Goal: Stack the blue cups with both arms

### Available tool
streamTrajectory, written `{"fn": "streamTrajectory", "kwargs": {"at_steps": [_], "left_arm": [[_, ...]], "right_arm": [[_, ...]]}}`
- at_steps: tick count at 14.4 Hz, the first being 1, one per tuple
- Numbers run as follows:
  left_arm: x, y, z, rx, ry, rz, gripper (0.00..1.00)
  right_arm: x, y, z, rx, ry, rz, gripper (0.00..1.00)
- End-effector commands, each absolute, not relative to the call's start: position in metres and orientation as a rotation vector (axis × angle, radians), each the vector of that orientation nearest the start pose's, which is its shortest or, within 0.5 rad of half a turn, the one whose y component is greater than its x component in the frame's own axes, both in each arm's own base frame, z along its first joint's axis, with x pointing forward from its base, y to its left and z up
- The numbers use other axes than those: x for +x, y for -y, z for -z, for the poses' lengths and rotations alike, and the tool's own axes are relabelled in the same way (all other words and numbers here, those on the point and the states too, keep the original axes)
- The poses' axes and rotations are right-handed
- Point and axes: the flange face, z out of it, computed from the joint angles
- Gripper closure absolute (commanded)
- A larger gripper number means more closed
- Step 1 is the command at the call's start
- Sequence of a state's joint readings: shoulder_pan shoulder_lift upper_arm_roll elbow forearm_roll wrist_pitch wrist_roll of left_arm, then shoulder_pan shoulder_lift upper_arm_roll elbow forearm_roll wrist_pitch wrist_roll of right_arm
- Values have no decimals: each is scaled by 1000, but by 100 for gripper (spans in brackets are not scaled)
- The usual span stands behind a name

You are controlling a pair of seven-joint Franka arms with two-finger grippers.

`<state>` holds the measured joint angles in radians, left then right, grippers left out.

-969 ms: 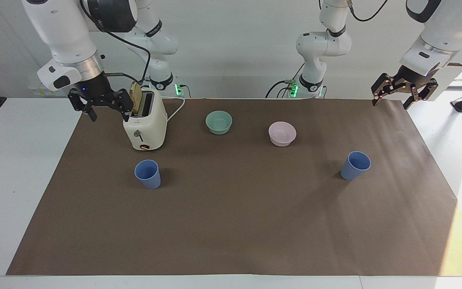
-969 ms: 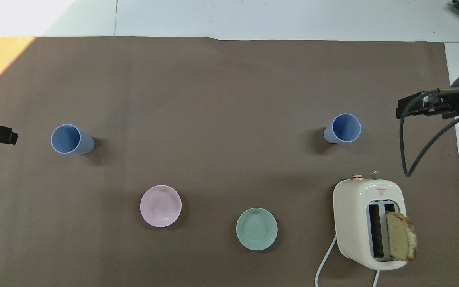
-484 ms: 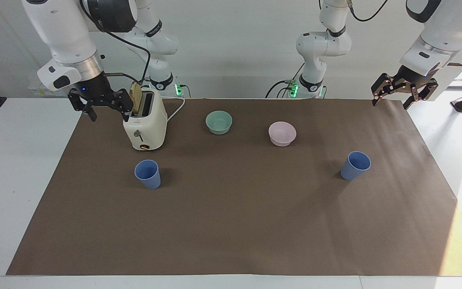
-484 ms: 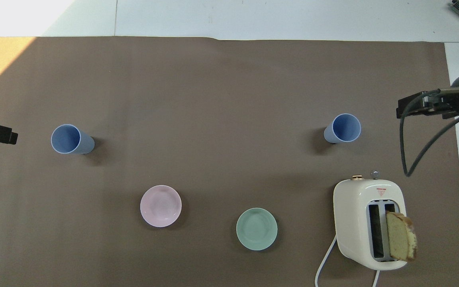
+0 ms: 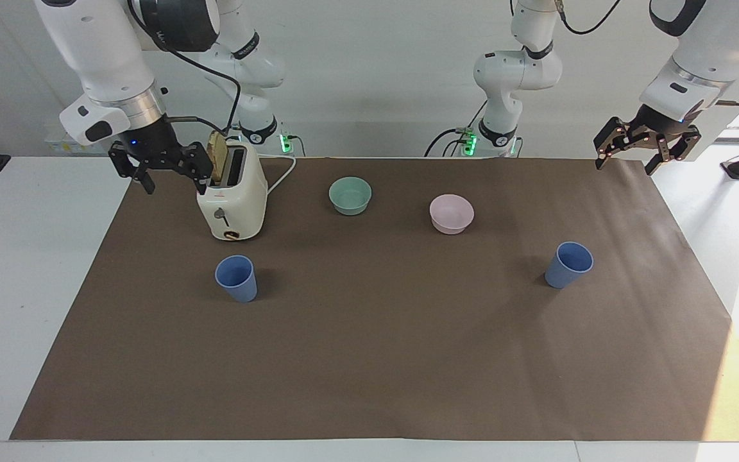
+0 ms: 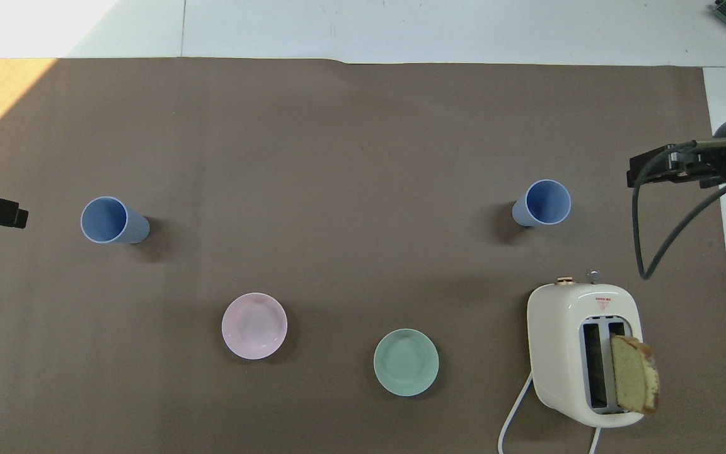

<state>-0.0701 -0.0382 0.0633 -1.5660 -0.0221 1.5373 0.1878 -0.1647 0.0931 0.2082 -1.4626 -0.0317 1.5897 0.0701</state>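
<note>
Two matte periwinkle-blue plastic cups upright, well apart: one beside the cream toaster, under neither tool. Right tool spread above toaster's side; left tool spread, away from other cup. Unchanged from before.

White arms, silver wrist rings, black fingers

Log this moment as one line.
stage: not started | blue cups: apart, upright | left gripper: open, raised | right gripper: open, beside toaster
</note>
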Motion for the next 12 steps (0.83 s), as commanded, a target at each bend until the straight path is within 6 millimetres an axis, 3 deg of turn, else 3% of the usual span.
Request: {"fn": "streamTrajectory", "kwargs": {"at_steps": [1,8,12], "left_arm": [[536,4,-646,-3157,-320,41,0],[541,2,-648,-3154,-314,97,0],[550,-26,-636,-3142,-344,128,0]], "right_arm": [[584,-13,-625,-3146,-31,66,0],[584,-12,-625,-3146,-31,66,0],[584,-13,-625,-3146,-31,66,0]]}}
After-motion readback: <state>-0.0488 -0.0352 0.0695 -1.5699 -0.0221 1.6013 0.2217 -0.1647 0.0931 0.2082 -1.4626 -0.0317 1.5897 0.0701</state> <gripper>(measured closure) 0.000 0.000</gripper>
